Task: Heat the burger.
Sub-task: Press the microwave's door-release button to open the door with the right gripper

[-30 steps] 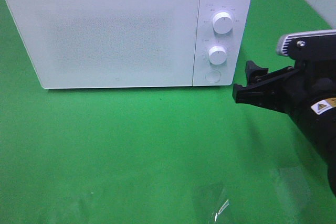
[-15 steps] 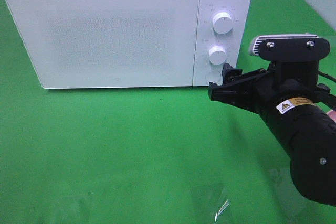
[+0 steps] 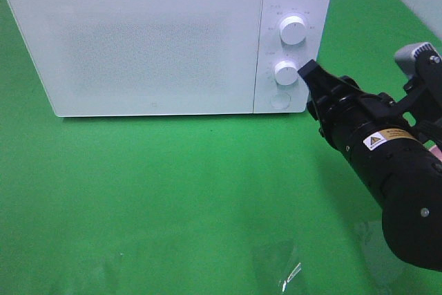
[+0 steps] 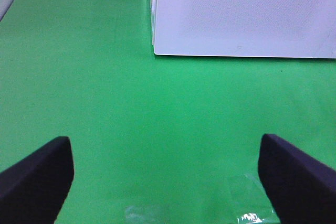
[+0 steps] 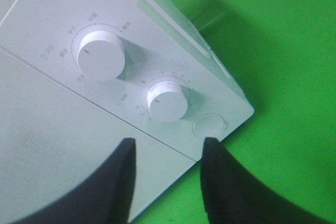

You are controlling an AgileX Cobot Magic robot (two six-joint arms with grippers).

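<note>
The burger is out of view. The white microwave [image 3: 152,46] stands at the back of the green table with its door shut. My right gripper [image 3: 309,72] is at the control panel, its tips just in front of the lower knob [image 3: 285,72]. The right gripper [image 5: 169,142] has a narrowed gap between its two fingers, with nothing in it. The lower knob [image 5: 167,100] lies just beyond the tips. My left gripper [image 4: 168,177] hangs wide open above bare green cloth, facing the microwave's [image 4: 241,14] lower corner.
An upper knob [image 3: 293,31] and a round button [image 3: 280,99] share the panel with the lower knob. A scrap of clear plastic film [image 3: 286,271] lies on the green cloth near the front edge. The right arm's black body [image 3: 394,177] fills the right side.
The right arm has swung left and forward to the control panel, rolled its wrist, and its jaws have drawn closer together. The left gripper has not moved.
</note>
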